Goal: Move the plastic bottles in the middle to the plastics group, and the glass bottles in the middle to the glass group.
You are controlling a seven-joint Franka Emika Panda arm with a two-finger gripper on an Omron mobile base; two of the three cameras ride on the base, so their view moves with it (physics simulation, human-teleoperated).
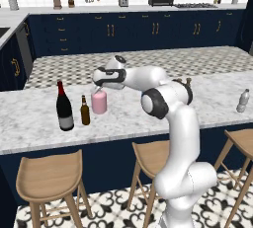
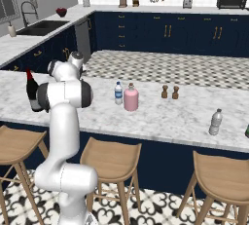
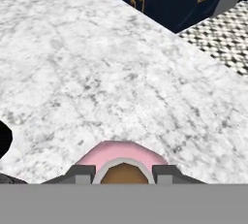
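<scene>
Tool clamped on pink bottle; right base view adds water bottle

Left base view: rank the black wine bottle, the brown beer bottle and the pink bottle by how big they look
1. black wine bottle, tallest.
2. pink bottle, shorter than the beer bottle but much wider.
3. brown beer bottle, slimmest.
All stand at similar depth.
</scene>
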